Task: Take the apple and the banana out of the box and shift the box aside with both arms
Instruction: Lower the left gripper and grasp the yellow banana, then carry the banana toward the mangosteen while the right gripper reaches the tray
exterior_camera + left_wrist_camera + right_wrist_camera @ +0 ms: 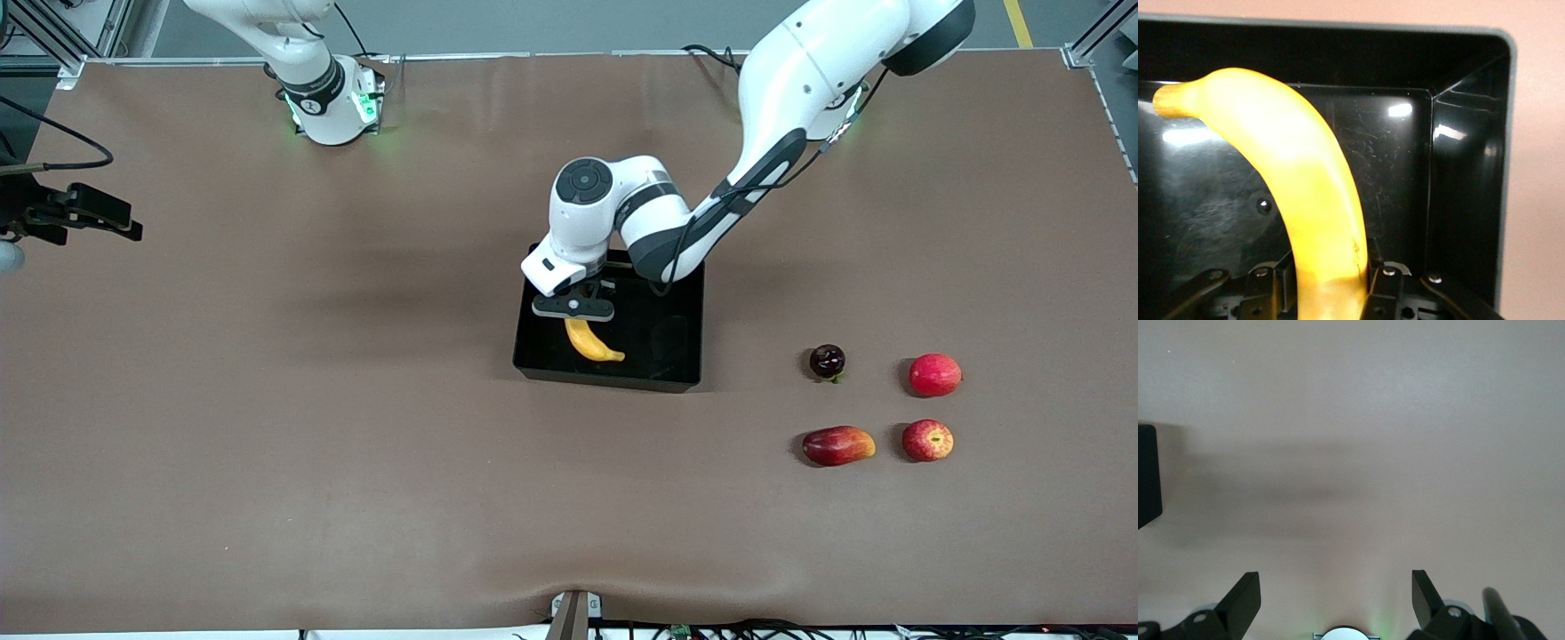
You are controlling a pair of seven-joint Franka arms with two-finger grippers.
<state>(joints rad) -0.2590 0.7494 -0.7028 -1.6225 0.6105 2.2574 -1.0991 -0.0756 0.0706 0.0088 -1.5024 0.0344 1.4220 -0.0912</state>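
Lowest in front view: apple (927, 440) and mango-like red-yellow fruit (838, 445), side by side on brown surface (267, 444), lower right of frame. Just above them: plain pinkish-red round fruit (934, 374) and small dark plum-like fruit (827, 360). Apple already out of box, well apart from it.

Black box (680, 307) sits mid-frame, slightly right of centre. Banana (592, 342) inside it, toward the lower wall in front view.

Left claw (574, 307) down inside box, clamped on banana. Left wrist view confirms: fingers (1386, 280) pressed against both sides of fruit near one end, banana (1298, 193) curving away across box floor, box corner wall (1465, 187) at right of that frame.

Right claw (1335, 600) spread wide, nothing between the fingers, only bare surface under it. Visible in front view, at far left edge of that frame.

Step in hand: banana removal, grip made, lift already begun.

Next, as a judgement: continue straight vertical lift to clear box wall, then carry over to open surface and release, probably beside the other fruit. Off-centre grip, so free end may swing or droop; slow lift advised. After that, both claws to box walls for the shove aside.
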